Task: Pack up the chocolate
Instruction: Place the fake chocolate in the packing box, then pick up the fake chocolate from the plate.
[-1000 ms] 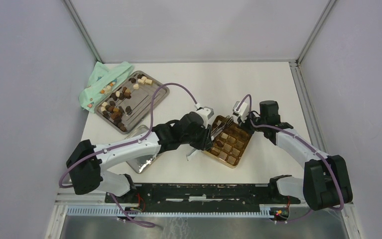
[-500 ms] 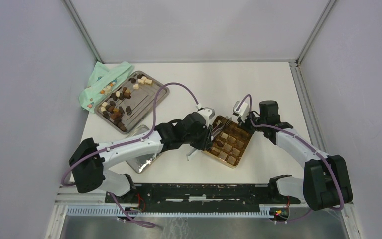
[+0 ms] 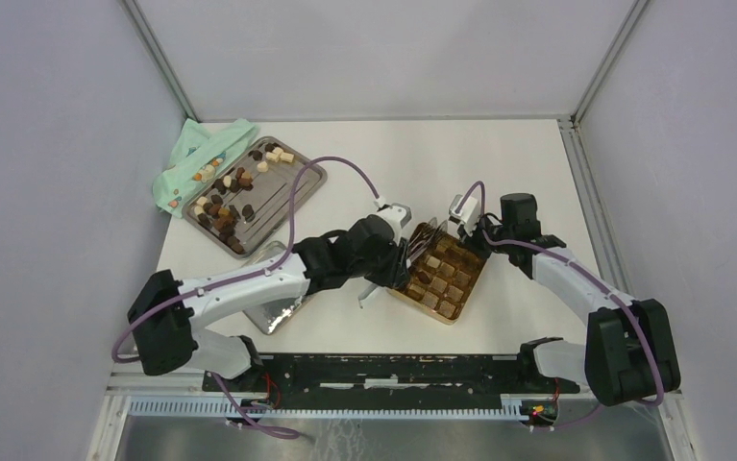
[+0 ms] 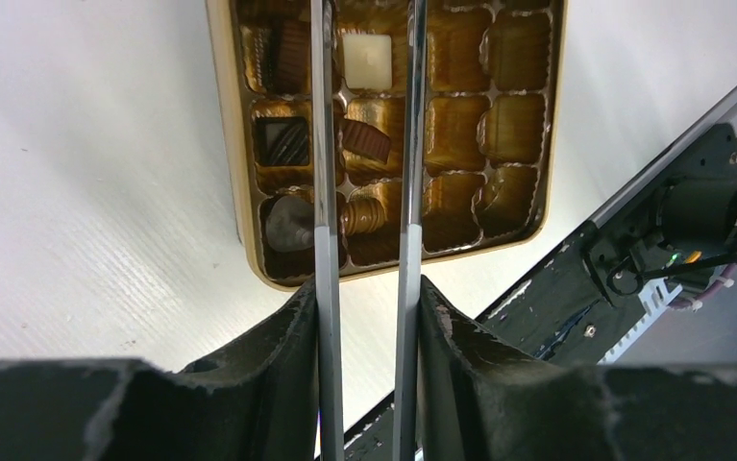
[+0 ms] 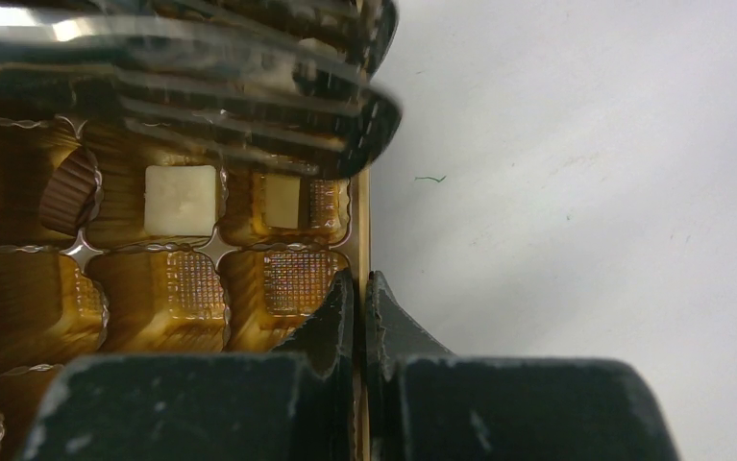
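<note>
The gold tin [image 3: 446, 274] lies mid-table with chocolate in some of its cells: a white piece [image 4: 366, 56], a brown piece [image 4: 364, 139] and a ridged dark piece [image 4: 282, 142]. My left gripper [image 3: 405, 261] is shut on metal tongs [image 4: 409, 144], whose two arms reach over the tin's cells; the tips run out of the left wrist view. My right gripper [image 5: 357, 280] is shut on the tin's rim [image 5: 359, 221] at its far corner. More chocolate [image 3: 225, 206] lies loose on the metal tray [image 3: 282, 192] at back left.
A mint-green bag [image 3: 196, 154] lies by the tray's far-left side. A second, smaller shiny tray [image 3: 273, 312] sits near the front under my left arm. The metal frame of the arms' base [image 4: 633, 240] runs just beyond the tin's near edge.
My left gripper has stayed nearly still over the tin with the tongs. The right gripper has stayed on the tin's rim.
</note>
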Tool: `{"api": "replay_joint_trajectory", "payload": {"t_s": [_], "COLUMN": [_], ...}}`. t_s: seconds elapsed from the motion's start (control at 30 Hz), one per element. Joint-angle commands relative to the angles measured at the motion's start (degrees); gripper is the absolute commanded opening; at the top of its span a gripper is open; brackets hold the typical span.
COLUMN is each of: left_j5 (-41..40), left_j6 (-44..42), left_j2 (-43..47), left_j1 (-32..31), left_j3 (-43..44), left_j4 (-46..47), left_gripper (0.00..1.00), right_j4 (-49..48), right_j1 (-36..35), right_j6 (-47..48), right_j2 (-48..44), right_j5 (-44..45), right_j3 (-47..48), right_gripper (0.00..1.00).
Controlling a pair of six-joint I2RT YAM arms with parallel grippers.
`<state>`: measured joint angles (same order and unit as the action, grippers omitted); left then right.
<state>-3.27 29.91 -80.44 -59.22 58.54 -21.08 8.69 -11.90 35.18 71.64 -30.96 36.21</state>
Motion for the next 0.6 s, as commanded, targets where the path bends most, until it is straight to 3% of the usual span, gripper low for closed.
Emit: {"api": "replay_joint_trajectory", "payload": {"t_s": [0.0, 0.3, 0.57], "left_j5": [-5.0, -11.33, -14.89], "left_j6": [1.11, 2.43, 2.7], "left_j2": [7.45, 19.85, 25.57], "left_j1": [-0.28, -0.26, -0.28], "left_j3": [0.68, -2.17, -3.77], "left_j4": [2.1, -3.74, -7.41], "left_gripper": [0.38, 0.36, 0.36], "right_j4": [-3.82, -8.25, -9.82], "right_j1": [-0.08, -0.08, -0.11], "right_j6": [1.02, 3.1, 3.32], "right_j2": [-3.99, -14.53, -16.24], "right_j5": [0.8, 4.32, 4.2], "right_j3": [1.96, -1.8, -2.63], "right_gripper": [0.0, 0.0, 0.0]}}
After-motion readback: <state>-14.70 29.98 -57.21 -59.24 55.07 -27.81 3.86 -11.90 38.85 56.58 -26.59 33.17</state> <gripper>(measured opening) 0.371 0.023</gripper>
